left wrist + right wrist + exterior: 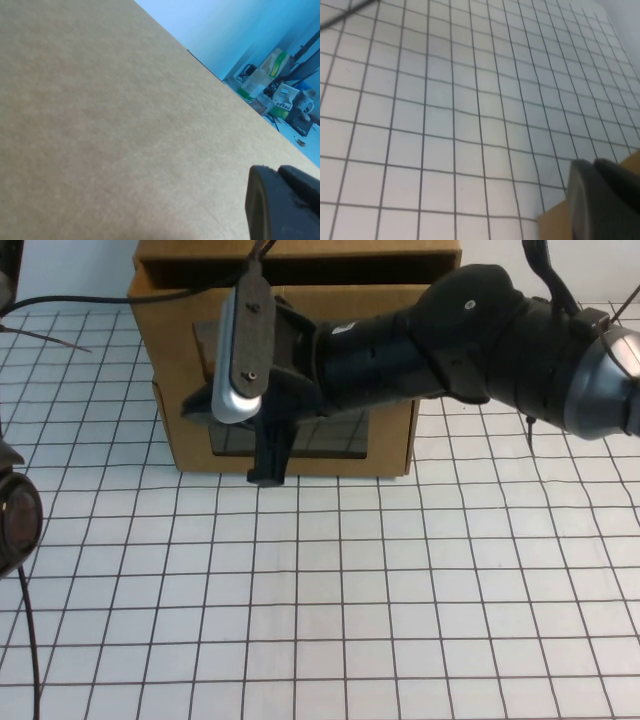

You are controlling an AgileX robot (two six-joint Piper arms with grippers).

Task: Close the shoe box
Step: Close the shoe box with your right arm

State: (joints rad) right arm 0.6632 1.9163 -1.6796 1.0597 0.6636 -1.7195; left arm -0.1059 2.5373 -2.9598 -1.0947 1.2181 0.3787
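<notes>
The shoe box (180, 360) is brown cardboard and stands at the table's far middle. Its drawer front juts slightly forward of the outer shell, with a dark gap along the top. Part of the clear window (335, 435) shows; the white pull tab is hidden behind my right arm. My right gripper (268, 465) points mostly sideways against the box's front, fingers together and holding nothing. It also shows in the right wrist view (594, 162), beside a cardboard corner (555, 222). My left gripper (277, 170) is shut, close to a plain cardboard surface (100, 125).
White gridded table (330, 600) spreads in front of the box. Part of my left arm (12, 520) sits at the left edge with a black cable (30, 640) running down. My right arm (500, 340) crosses over from the right.
</notes>
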